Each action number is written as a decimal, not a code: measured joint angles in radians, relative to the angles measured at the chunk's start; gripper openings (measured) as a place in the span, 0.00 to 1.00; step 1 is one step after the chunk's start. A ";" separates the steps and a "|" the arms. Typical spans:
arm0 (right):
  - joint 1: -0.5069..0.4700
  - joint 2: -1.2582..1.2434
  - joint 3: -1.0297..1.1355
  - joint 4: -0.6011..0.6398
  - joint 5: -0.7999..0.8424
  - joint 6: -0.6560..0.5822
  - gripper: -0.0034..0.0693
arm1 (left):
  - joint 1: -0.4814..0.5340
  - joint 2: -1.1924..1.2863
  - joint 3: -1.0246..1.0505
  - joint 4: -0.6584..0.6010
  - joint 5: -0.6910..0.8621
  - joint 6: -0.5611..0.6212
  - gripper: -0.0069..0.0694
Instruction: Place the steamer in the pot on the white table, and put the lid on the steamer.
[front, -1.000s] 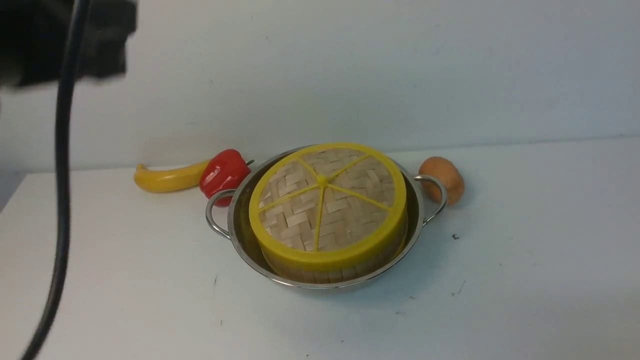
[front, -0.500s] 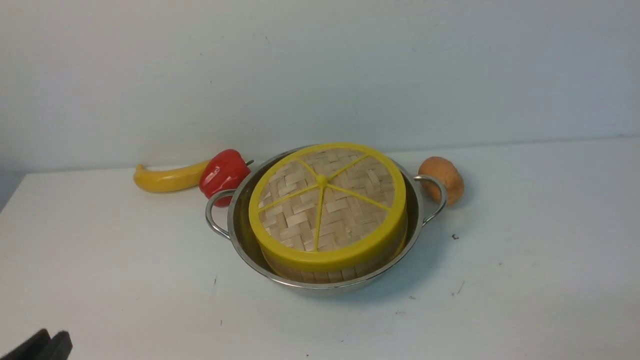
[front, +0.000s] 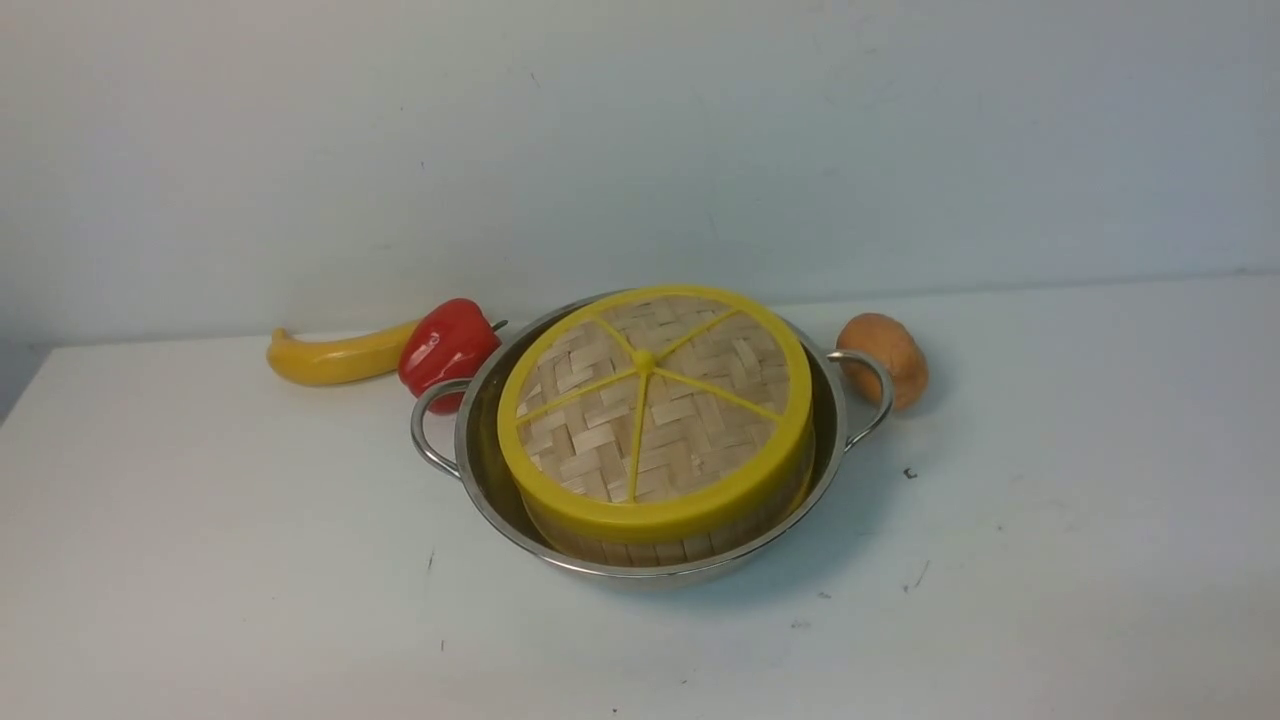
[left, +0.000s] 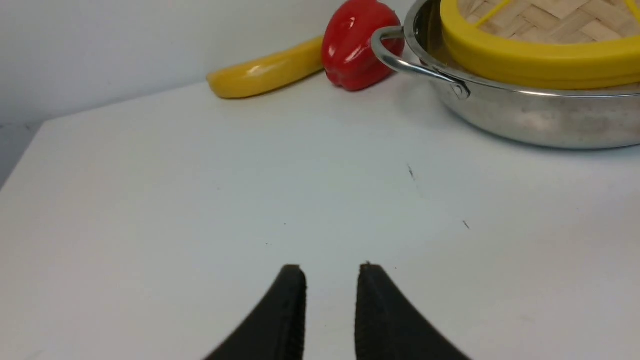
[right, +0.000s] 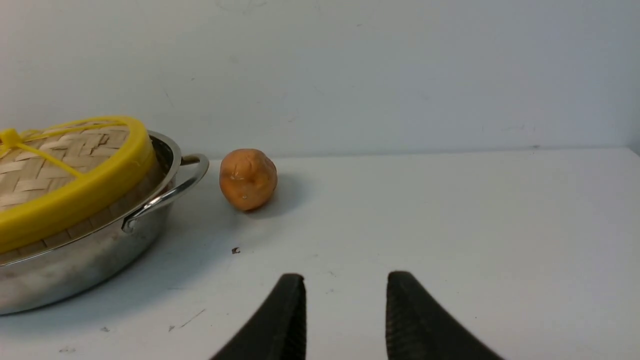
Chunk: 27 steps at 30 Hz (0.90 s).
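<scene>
Left gripper (left: 330, 272): jaws parted by a narrow gap, nothing between them, low over bare white table (front: 250, 580), well apart from the pot (front: 640, 560).
Right gripper (right: 345, 280): jaws spread wider, empty.
Lid (front: 655, 405): on the steamer (front: 650, 548), tilted, near edge lower.
Steamer: inside the pot.
Risk: you could knock a pot handle with either arm; the tilted lid might then slide off.
Nearby: pepper (front: 447, 343), banana (front: 335, 357), potato (front: 885, 350).
</scene>
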<state>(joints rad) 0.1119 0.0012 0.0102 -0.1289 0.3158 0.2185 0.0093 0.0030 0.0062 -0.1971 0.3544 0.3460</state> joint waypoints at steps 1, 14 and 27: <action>0.000 0.000 0.000 0.000 0.000 0.000 0.38 | 0.000 0.000 0.000 0.000 0.000 0.000 0.28; 0.000 0.000 0.000 0.000 0.000 0.000 0.38 | 0.000 0.000 0.000 -0.005 0.000 0.000 0.30; 0.000 0.000 0.000 0.000 0.000 0.000 0.38 | 0.000 0.000 0.000 0.147 -0.033 0.000 0.30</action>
<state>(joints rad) 0.1119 0.0012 0.0102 -0.1289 0.3158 0.2185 0.0093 0.0030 0.0062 -0.0501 0.3217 0.3460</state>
